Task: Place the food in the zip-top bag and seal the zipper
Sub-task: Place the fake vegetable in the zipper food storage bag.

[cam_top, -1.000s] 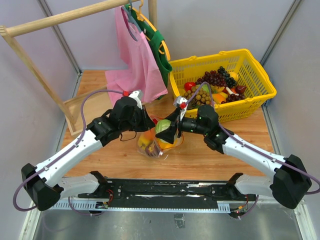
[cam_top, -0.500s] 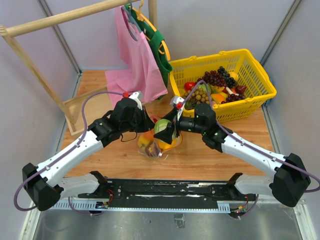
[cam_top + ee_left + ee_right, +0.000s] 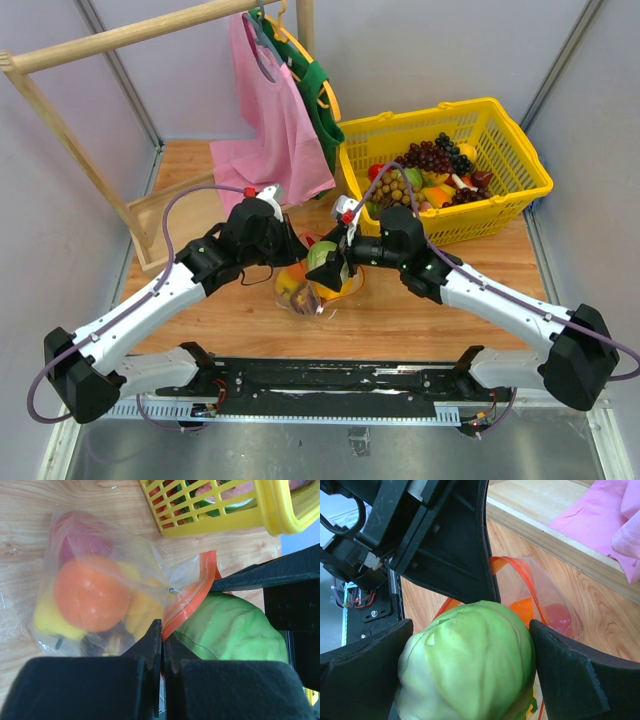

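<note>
While left pincer (image 3: 161, 632) nips the zipper (image 3: 192, 600), green food (image 3: 225, 630) — seemingly — touches it.

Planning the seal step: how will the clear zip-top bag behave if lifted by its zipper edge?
Probably floppy: the clear crinkly plastic bag creases and drapes over the round orange toy fruit. Likely bottom-heavy, with several pieces bunched inside. Its red-orange zipper strip bows where the left gripper pinches it, so it may twist.

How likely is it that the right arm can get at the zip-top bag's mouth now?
Probably yes. The left end effector pinches the zipper, holding the zip-top bag open, and the right end effector, green piece between its fingers, hangs at the mouth. The fit looks tight.
</note>
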Robot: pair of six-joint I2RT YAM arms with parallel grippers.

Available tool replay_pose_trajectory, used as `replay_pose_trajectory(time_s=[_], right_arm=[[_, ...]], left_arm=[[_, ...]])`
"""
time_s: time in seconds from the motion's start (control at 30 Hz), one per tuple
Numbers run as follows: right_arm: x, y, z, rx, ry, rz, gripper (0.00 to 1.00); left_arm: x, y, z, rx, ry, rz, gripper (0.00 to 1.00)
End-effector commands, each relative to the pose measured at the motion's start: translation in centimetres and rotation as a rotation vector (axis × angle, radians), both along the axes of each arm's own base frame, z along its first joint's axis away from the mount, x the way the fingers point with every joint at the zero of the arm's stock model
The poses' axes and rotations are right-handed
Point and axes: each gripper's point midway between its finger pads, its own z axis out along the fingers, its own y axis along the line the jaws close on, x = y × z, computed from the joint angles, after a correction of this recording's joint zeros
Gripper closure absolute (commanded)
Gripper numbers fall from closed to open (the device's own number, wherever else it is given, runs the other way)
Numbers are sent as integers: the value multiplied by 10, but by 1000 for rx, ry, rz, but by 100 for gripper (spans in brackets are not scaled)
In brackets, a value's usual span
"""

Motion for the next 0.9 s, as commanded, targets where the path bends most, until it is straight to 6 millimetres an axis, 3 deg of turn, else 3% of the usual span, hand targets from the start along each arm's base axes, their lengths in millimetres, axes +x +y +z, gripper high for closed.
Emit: replay_pose_trajectory(time_s=[0.0,0.5,0.7,0.87], right_arm=[[-1,7,14,1,-70,20,2],[7,-3,-16,-158,-86,-18,2],[8,16,9,-98,-97,-19,2],[9,29,-11,-172,-124,7,2]], left_arm=[[2,0,12,-42,-29,14,100],[-1,6,20,-51,-44,31,100],[-4,-5,16,-88,-21,-11,100],[-8,-9,17,-101,-15,-37,100]])
